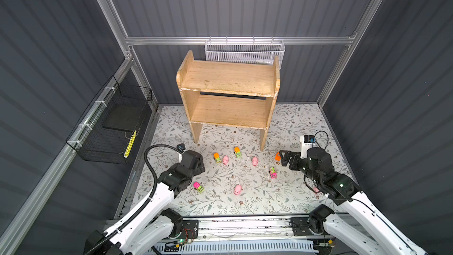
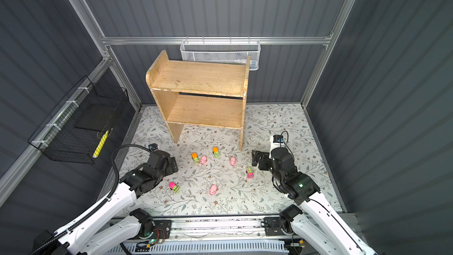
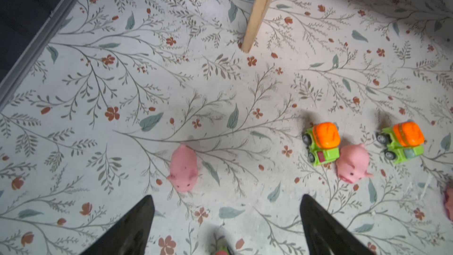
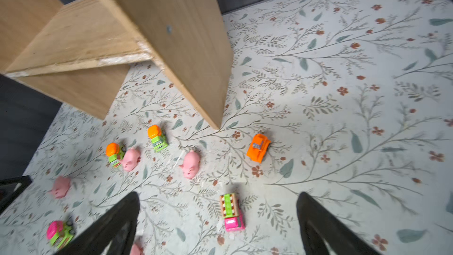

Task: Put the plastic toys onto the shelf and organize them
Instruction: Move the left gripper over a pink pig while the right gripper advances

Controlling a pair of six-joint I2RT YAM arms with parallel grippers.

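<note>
Left wrist view: left claw (image 3: 226, 196) stood wide open, nothing between the fingers. Nearest toy was a pink pig (image 3: 184, 169) on the floral mat (image 3: 98, 82), just ahead of the fingertips and off-centre, closer to one finger than the other. Its long axis ran roughly along the claw's line of approach, snout toward the camera. So I'd judge the jaws would close across its narrow width after a small sideways shift and a drop. Bare mat lay all round that pig. The next toys, a green-and-orange truck (image 3: 323, 144) touching a second pig (image 3: 353, 165), sat well apart from it, with a second truck (image 3: 402, 141) beyond them. The wall rail (image 3: 36, 45) ran on the pig's other side, far enough off not to trouble the fingers, in my view. Neither top view showed that pig, likely covered by the left wrist, so the left arm was plainly the nearer one. Right claw (image 4: 217, 193) was also wide open and empty, with a pink-and-green truck (image 4: 231, 213) near its fingertips and an orange car (image 4: 258, 147) farther out by a leg of the shelf (image 1: 228, 79). Both shelf boards were bare; every toy I could see lay on the mat in front of it. The shelf front was open, with the side panels the only edges to clear.
</note>
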